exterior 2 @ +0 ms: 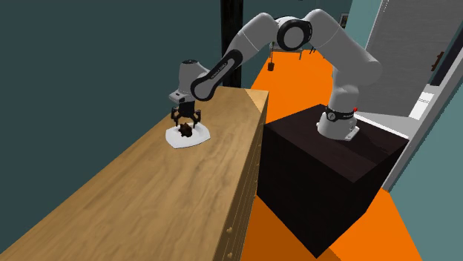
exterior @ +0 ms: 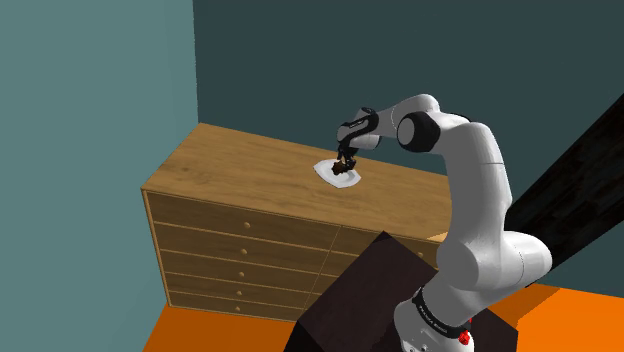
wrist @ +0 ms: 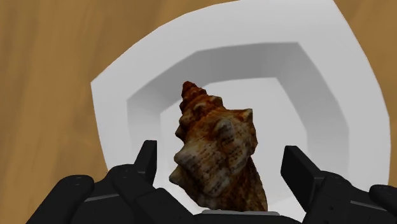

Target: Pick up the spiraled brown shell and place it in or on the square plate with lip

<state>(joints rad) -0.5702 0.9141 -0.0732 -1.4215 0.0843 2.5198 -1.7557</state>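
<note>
A spiraled brown shell (wrist: 216, 153) rests in the white square plate with a raised lip (wrist: 331, 95), which sits on a wooden dresser top. My black gripper (wrist: 222, 168) hangs directly over it, open. Its fingers (wrist: 147, 162) stand apart on either side of the shell, with a gap on each side. In the second exterior view the shell (exterior 2: 185, 132) is a small dark lump on the plate (exterior 2: 199, 138) just under the gripper (exterior 2: 186, 121). The shoulder view has the gripper (exterior: 346, 160) low over the plate (exterior: 332, 176).
The plate sits on a wooden dresser (exterior: 240, 170) with several drawers (exterior: 240, 245), set against a dark teal wall. My dark box stand (exterior 2: 326, 174) is beside the dresser's end on an orange floor (exterior 2: 267, 230). Bare wood stretches past the plate.
</note>
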